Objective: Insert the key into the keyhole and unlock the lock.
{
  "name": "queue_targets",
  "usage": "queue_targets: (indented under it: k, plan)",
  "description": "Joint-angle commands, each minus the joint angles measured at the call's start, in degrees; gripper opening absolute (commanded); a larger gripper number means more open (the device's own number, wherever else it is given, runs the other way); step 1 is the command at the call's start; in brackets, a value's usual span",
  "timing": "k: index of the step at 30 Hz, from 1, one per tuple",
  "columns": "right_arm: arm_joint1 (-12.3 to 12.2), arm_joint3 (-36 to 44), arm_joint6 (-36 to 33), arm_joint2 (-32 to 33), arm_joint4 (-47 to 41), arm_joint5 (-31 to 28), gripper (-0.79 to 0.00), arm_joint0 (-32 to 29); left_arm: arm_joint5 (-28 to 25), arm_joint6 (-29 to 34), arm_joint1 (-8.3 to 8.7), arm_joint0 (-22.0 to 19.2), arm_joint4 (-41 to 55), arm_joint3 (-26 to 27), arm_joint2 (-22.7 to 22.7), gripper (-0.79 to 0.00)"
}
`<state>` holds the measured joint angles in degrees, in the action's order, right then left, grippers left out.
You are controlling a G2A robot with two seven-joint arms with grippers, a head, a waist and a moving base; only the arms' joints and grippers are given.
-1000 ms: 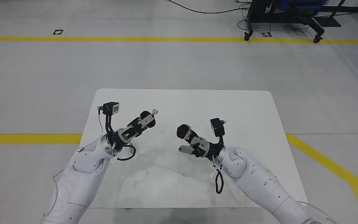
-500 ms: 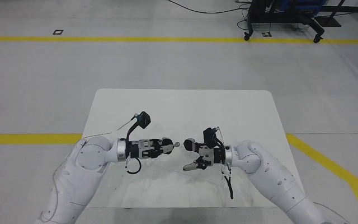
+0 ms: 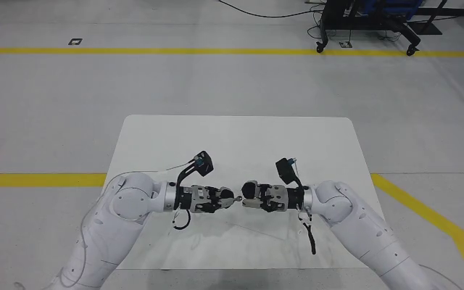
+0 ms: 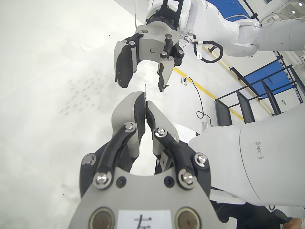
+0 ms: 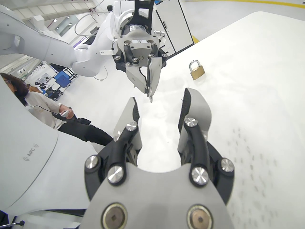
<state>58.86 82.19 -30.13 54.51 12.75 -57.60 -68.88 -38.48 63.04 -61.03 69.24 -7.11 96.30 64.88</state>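
Pinching a thin flat metal key (image 4: pixel 145 91), left claw (image 4: pixel 145 103); right claw (image 5: pixel 160 95) with ribbed black pads (image 5: pixel 185 106) apart.

left claw (image 4: pixel 145 102), right claw (image 5: pixel 159 97) swung face-to-face

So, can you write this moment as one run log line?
left claw: shut on key | right claw: open, opposite key | padlock: on table, apart

Both arms sit at the lower centre of the top view, grippers level and pointing at each other. The left gripper (image 3: pixel 229 196) and right gripper (image 3: pixel 246 196) face tip to tip, near but apart. Left fingers clamp the key (image 4: pixel 145 91). Right fingers are spread.
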Motion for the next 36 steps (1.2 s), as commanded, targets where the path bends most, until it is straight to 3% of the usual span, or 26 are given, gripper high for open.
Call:
queue_targets:
  k: [1,11,17,25,27,31,32,33,36]
  plan:
    - [0.12,-0.25,-0.9,-0.9,-1.29,0.11,-0.523,0.61,0.14,-0.18,0.1,-0.11,-0.6,0.05,-0.19,-0.785]
    - [0.62,-1.5,-2.64,-3.53,-3.24,0.79,-0.566,2.56,1.17,-2.04,0.44,-0.57,-3.02,0.16,-1.62,-0.785]
    - [0.75,-2.17,-2.41,-3.99,-3.39,0.79,-0.696,3.01,1.27,-2.66,0.76,-0.66,-3.47,0.23,-1.87,-0.785]
    - [0.66,-2.72,-2.19,-3.81,-3.85,0.56,-0.696,3.22,1.07,-3.87,1.2,-0.56,-4.03,0.52,-1.92,-0.785]
    - [0.64,-2.78,-2.16,-3.8,-3.91,0.57,-0.785,3.17,0.92,-3.85,1.31,-0.58,-4.22,0.6,-2.04,-0.785]
    - [0.62,-2.74,-2.17,-3.91,-4.03,0.51,-0.785,3.14,0.78,-4.24,1.49,-0.6,-4.01,0.68,-2.29,-0.785]
    - [0.62,-2.76,-2.1,-3.92,-4.07,0.48,-0.785,3.13,0.76,-4.41,1.53,-0.61,-3.8,0.63,-2.31,-0.6]
    - [0.62,-2.78,-2.02,-3.94,-4.12,0.43,-0.785,3.12,0.87,-4.5,1.58,-0.64,-3.76,0.57,-2.32,0.0]
    - [0.59,-2.9,-1.81,-3.85,-4.11,0.09,-0.785,3.09,-0.46,-6.22,1.76,-0.87,-5.94,1.43,-1.65,0.0]
